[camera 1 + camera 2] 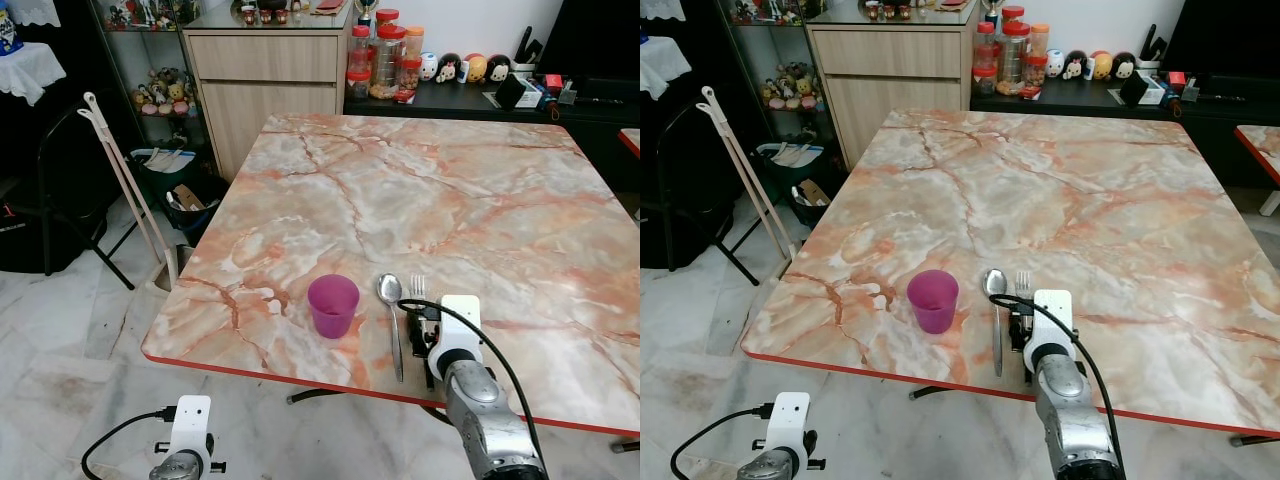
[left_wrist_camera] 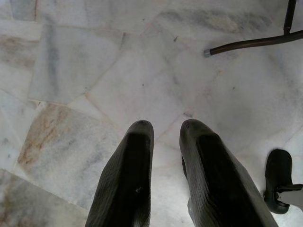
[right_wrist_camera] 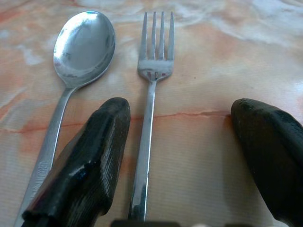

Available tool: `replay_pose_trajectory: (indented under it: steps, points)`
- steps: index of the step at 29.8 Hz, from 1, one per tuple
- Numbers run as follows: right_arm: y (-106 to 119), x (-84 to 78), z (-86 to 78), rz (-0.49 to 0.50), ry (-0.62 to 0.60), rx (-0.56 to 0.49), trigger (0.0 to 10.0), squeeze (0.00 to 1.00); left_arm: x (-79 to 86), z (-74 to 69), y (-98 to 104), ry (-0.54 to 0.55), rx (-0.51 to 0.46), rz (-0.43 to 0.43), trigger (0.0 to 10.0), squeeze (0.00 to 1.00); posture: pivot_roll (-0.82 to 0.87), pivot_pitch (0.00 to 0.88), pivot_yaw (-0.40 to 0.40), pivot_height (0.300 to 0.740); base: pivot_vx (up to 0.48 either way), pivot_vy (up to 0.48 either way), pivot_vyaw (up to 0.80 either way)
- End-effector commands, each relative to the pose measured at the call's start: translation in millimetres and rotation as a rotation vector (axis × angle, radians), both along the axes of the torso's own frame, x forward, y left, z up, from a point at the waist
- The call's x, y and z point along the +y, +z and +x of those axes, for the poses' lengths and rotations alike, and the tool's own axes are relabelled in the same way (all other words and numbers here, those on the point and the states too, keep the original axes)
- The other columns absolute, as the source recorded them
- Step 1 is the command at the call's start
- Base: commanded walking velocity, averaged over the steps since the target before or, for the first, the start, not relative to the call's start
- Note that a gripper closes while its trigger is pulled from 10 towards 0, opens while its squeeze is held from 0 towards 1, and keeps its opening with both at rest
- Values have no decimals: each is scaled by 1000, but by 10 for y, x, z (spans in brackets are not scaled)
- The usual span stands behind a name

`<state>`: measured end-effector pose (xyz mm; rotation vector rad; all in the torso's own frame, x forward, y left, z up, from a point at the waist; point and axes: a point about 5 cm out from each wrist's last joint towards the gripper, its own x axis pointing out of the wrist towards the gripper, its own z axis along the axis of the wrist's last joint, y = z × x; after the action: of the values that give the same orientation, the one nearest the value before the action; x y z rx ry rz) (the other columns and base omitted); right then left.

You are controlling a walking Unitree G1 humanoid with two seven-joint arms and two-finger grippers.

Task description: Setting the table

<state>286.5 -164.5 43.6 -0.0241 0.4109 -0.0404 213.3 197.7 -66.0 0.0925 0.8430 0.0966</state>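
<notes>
A square table (image 1: 470, 190) with a pink-veined marble top and red edge held a translucent purple plastic cup (image 1: 332, 305) near its front edge. Just right of the cup lay a silver metal spoon (image 1: 391, 313), and beside that a silver metal fork (image 3: 150, 113), both pointing away from the robot. The right gripper (image 3: 187, 156) rested low on the tabletop, fingers spread wide, with the fork's handle lying between them, untouched. The left gripper (image 2: 170, 165) hung over the pale marble floor (image 2: 85, 71), fingers slightly parted and empty.
</notes>
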Motion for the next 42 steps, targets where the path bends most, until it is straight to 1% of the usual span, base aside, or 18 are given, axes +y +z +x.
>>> replay_pose_trajectory:
  steps: [1, 7, 12, 13, 14, 15, 23, 32, 42]
  points:
    - [-42, 55, -2, 8, 33, 24, 10000, 0, 11, -5, -4, -6, 11, 3, 10000, 0, -44, 0, 1, 740, 0, 0, 0]
    - [-49, 91, -3, 19, 43, 24, 10000, 0, 15, -14, -9, -3, 13, 4, 10000, 0, -44, 0, -1, 740, 0, 0, 0]
    - [-76, 129, -12, 26, 88, 48, 10000, 0, 12, -10, -7, -3, 12, 9, 10000, 0, -43, 0, -6, 740, 0, 0, 0]
    - [-93, 138, -23, 28, 89, 57, 8235, 0, 15, -10, -5, 1, 10, 10, 10000, 0, -42, 0, -8, 740, 0, 0, 0]
    - [-101, 142, -30, 29, 89, 59, 4275, 0, 16, -10, -5, 3, 9, 10, 10000, 0, -40, 0, -9, 740, 0, 0, 0]
    - [-103, 148, -33, 29, 93, 59, 0, 0, 16, -9, -5, 3, 9, 10, 10000, 0, -40, 0, -9, 740, 0, 0, 0]
    - [-101, 222, -39, 38, 129, 66, 0, 0, 31, -15, -7, 26, 9, -1, 10000, 0, -37, 0, -11, 740, 0, 0, 0]
    - [-106, 224, -47, 39, 133, 71, 0, 0, 34, -18, -8, 31, 12, -7, 10000, 0, -38, 0, -10, 740, 0, 0, 0]
    - [-99, 224, -30, 42, 122, 70, 0, 0, 37, 20, 14, 25, 5, -5, 10000, 0, -41, 0, -1, 740, 0, 0, 0]
